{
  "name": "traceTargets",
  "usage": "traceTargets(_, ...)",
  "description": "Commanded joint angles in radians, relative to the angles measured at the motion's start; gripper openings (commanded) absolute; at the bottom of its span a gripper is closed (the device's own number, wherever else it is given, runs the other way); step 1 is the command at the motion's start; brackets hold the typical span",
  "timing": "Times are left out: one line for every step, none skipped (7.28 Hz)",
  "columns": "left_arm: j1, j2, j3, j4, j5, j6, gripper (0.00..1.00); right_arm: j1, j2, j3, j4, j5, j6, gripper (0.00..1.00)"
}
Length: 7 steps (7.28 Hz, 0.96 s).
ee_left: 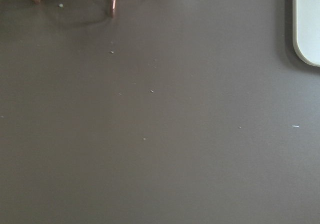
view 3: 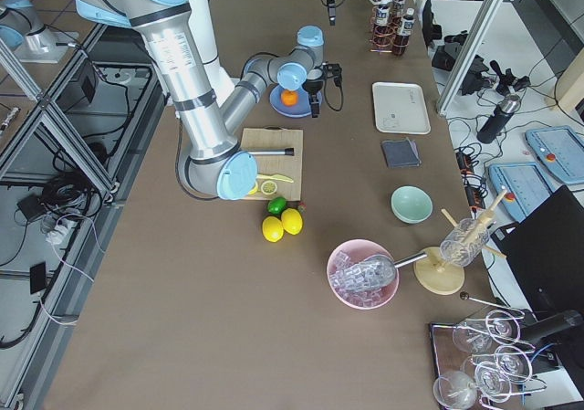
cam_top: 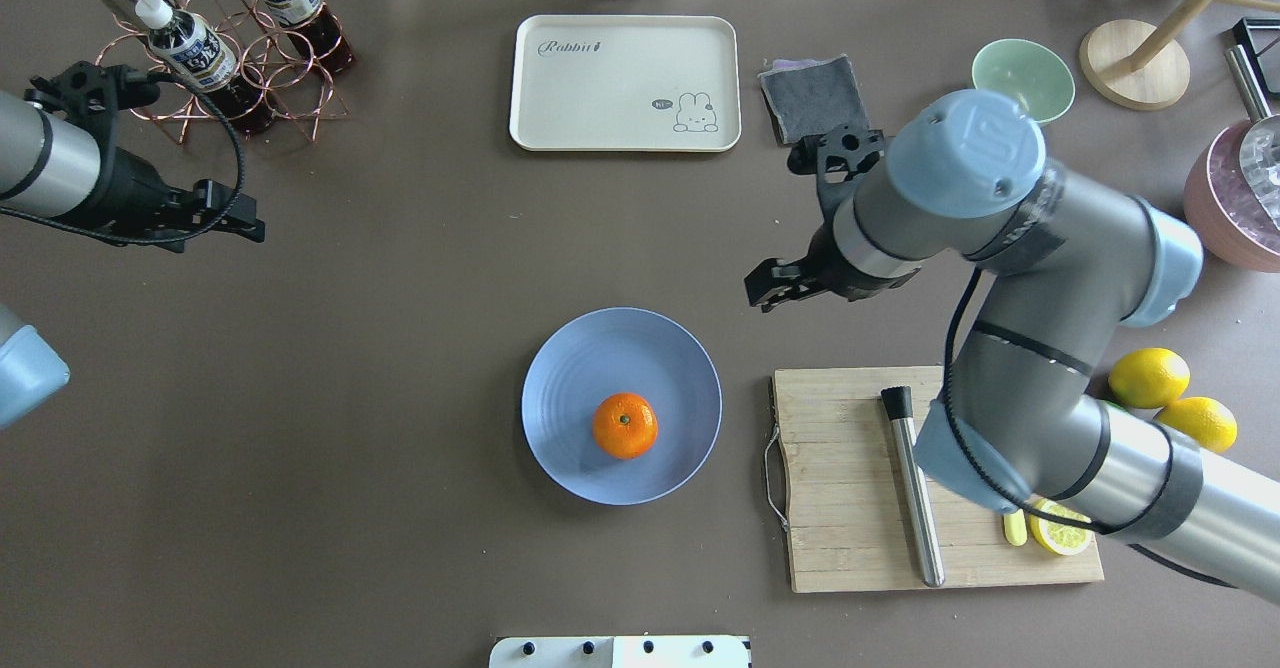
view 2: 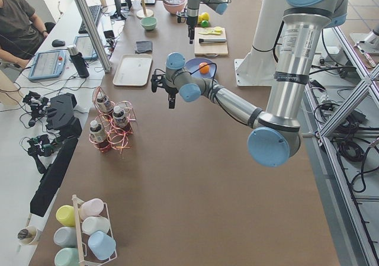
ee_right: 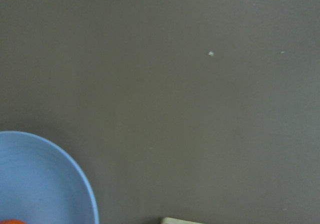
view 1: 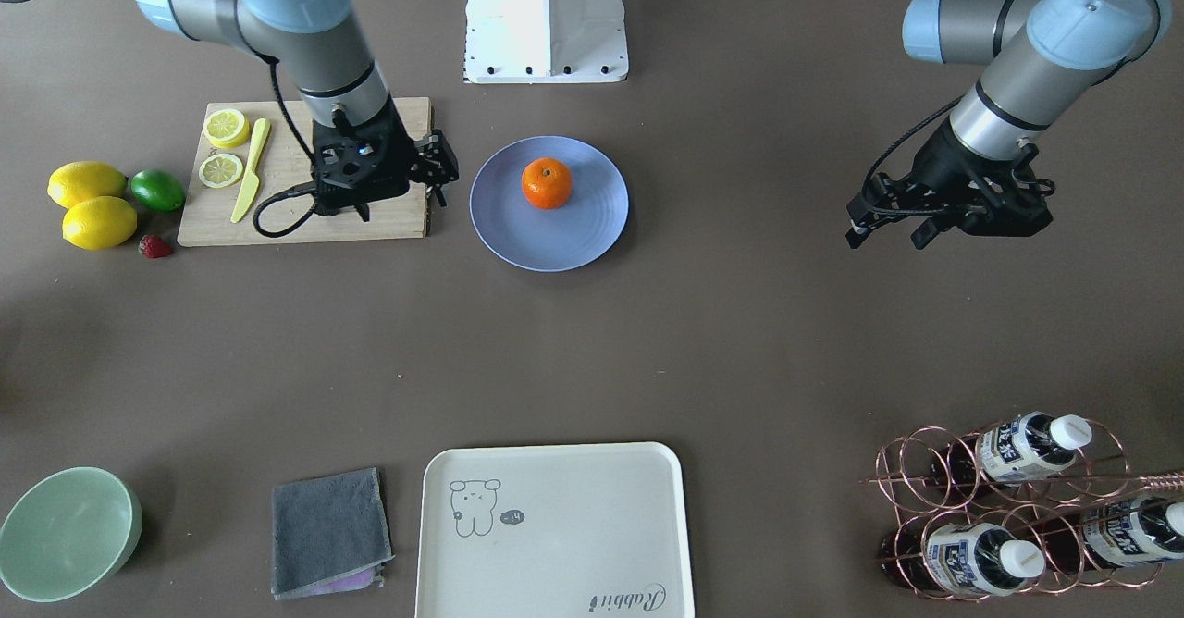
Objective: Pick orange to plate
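Observation:
The orange (view 1: pixel 547 183) (cam_top: pixel 625 425) rests on the pale blue plate (view 1: pixel 555 243) (cam_top: pixel 600 348), a little off its middle, and nothing touches it. My right gripper (view 1: pixel 442 176) (cam_top: pixel 765 288) hovers off the plate's rim, between the plate and the cutting board. It is open and holds nothing. In the right wrist view only the plate's edge (ee_right: pixel 60 174) and a sliver of the orange show at the lower left. My left gripper (view 1: pixel 885 237) (cam_top: pixel 238 220) hangs far off over bare table, open and empty.
A wooden cutting board (view 1: pixel 305 220) with lemon slices, a yellow knife and a metal rod (cam_top: pixel 915 488) lies under my right arm. Lemons (view 1: pixel 88 202), a lime and a strawberry lie beside it. A cream tray (view 1: pixel 555 535), grey cloth, green bowl (view 1: pixel 65 530) and copper bottle rack (view 1: pixel 1017 507) line the far side.

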<state>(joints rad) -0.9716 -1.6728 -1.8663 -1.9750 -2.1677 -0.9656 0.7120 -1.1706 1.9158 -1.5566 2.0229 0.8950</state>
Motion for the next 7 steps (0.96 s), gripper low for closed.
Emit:
traceTargets(-0.170, 0.169, -0.008, 0.004, -0.085, 0.320, 0.97, 0.253, -0.223, 0.014, 0.006, 0.155, -0.385, 1.00)
traceTargets(-0.256, 0.238, 0.004, 0.005, -0.104, 0.488, 0.97, 0.373, -0.315, -0.003, 0.006, 0.195, -0.582, 1.00)
traceTargets(-0.306, 0.289, 0.033, 0.005, -0.106, 0.589, 0.97, 0.488, -0.375, -0.056, 0.006, 0.248, -0.761, 1.00)
traceTargets(-0.329, 0.351, 0.054, 0.002, -0.125, 0.608, 0.97, 0.568, -0.429, -0.087, 0.006, 0.254, -0.888, 1.00)
traceTargets(-0.349, 0.382, 0.073, -0.008, -0.132, 0.667, 0.97, 0.640, -0.455, -0.122, 0.006, 0.258, -0.975, 1.00)
traceTargets(-0.411, 0.390, 0.099, -0.010, -0.156, 0.721, 0.97, 0.674, -0.466, -0.145, 0.006, 0.258, -1.014, 1.00)
traceTargets(-0.432, 0.390, 0.101, -0.008, -0.156, 0.722, 0.97, 0.684, -0.486, -0.146, 0.007, 0.254, -1.018, 1.00)
